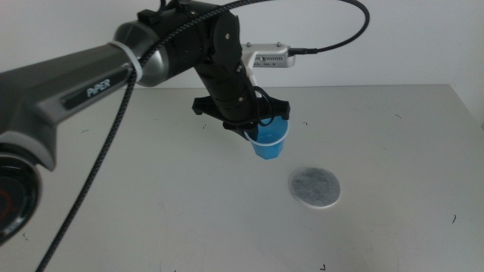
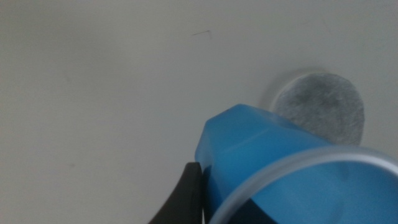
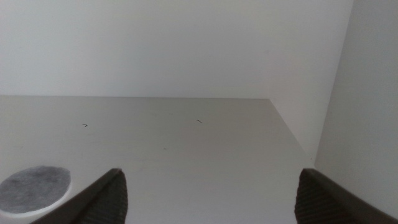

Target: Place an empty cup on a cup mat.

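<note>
The blue cup (image 1: pixel 268 143) is gripped at its rim by my left gripper (image 1: pixel 254 125), tilted and held above the table. It hangs just left of and behind the grey cup mat (image 1: pixel 314 186), which lies flat. In the left wrist view the cup (image 2: pixel 267 155) fills the lower part, one dark jaw presses its side, and the mat (image 2: pixel 320 106) lies beyond it. My right gripper (image 3: pixel 211 199) is open and empty; it is out of the middle view. The mat (image 3: pixel 34 188) lies to one side of it.
The white table (image 1: pixel 151 211) bears only the mat and a few small dark specks. Its far edge meets a white wall, and a wall corner (image 3: pixel 323 124) shows near the right gripper.
</note>
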